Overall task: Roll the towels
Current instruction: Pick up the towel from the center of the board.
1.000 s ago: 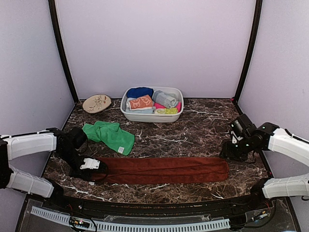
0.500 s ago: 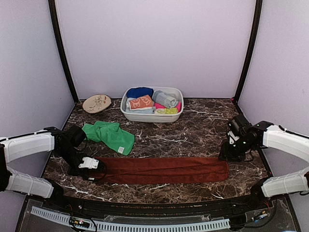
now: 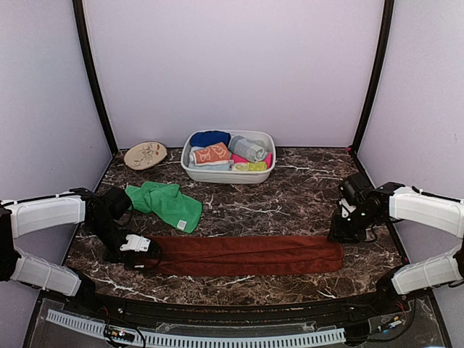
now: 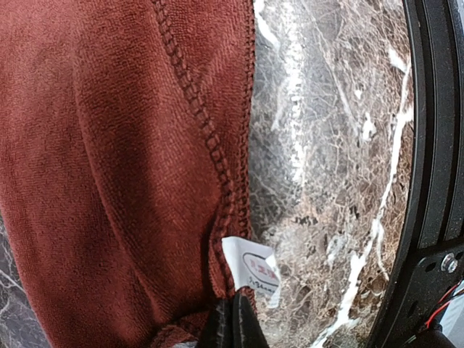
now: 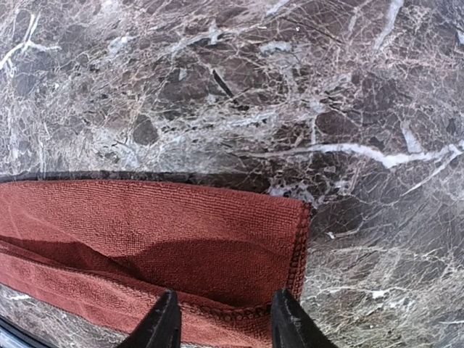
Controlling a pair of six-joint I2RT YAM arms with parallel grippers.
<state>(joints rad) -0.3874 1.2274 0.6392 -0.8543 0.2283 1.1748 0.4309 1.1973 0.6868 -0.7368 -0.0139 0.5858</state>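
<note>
The long rust-brown towel (image 3: 246,254) lies folded lengthwise across the front of the marble table. My left gripper (image 3: 145,255) is shut on its left end; in the left wrist view the closed fingertips (image 4: 233,326) pinch the hemmed corner beside a white tag (image 4: 255,272). My right gripper (image 3: 338,233) is open, hovering over the towel's right end (image 5: 181,239) with one finger on each side of the corner. The green towel (image 3: 165,203) lies crumpled at mid left. The orange printed towel (image 3: 212,154) sits rolled in the white basin (image 3: 229,175).
The basin at the back centre holds several rolled towels. A tan round dish (image 3: 145,154) lies at the back left. Black frame posts stand at both back corners, and a black rail (image 4: 435,145) runs along the table's front edge.
My right gripper has moved left and down toward the brown towel's right end. My left gripper has closed on the left end, shifted slightly.
</note>
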